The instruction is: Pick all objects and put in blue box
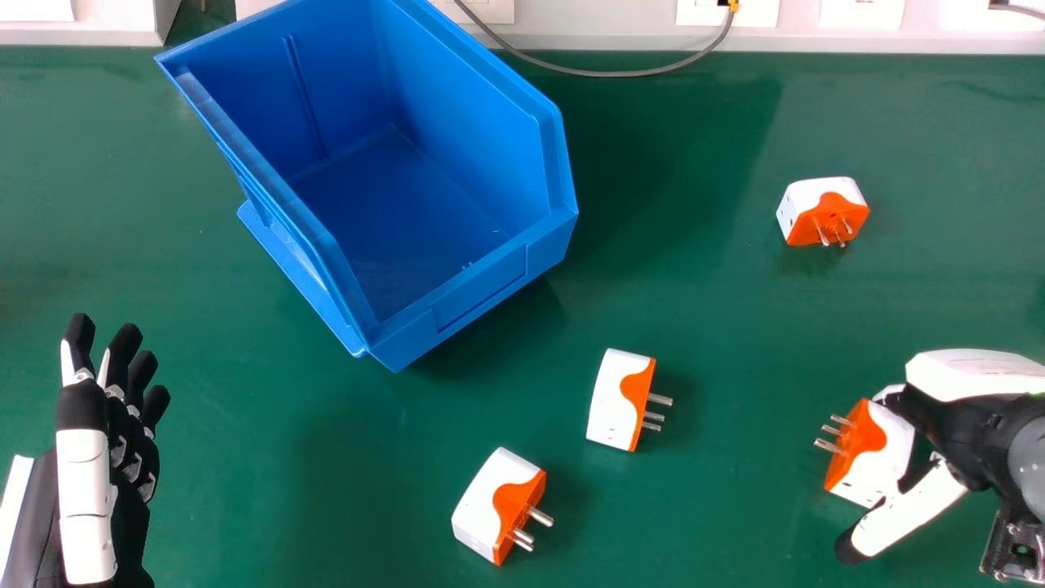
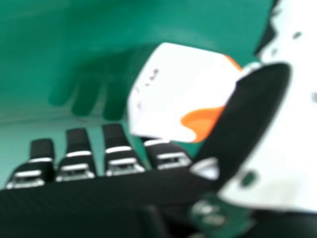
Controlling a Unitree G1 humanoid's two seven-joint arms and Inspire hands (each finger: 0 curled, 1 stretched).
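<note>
Right hand (image 2: 75, 158) is at the white-and-orange plastic plug adapter (image 1: 882, 465), right side of head view: fingers extended, thumb alongside the block, no clenched grip on it. Can't tell if it bears any load. Block looks light and rigid, hard shell, so a moderate pinch should do no harm; smooth faces could slip if the pads catch only a corner. Best hold: thumb and fingers on opposite white side walls. Keep off the metal pins (image 1: 833, 434); they point away from the palm, would snag or bend, and make a poor grip. Same handling for the three other adapters, loose on the green tabletop (image 1: 694, 523). Blue plastic open-top bin (image 1: 457, 298) is well apart, toward the far left. Left hand (image 1: 86, 465) idle at head view's left edge, fingers straight.
</note>
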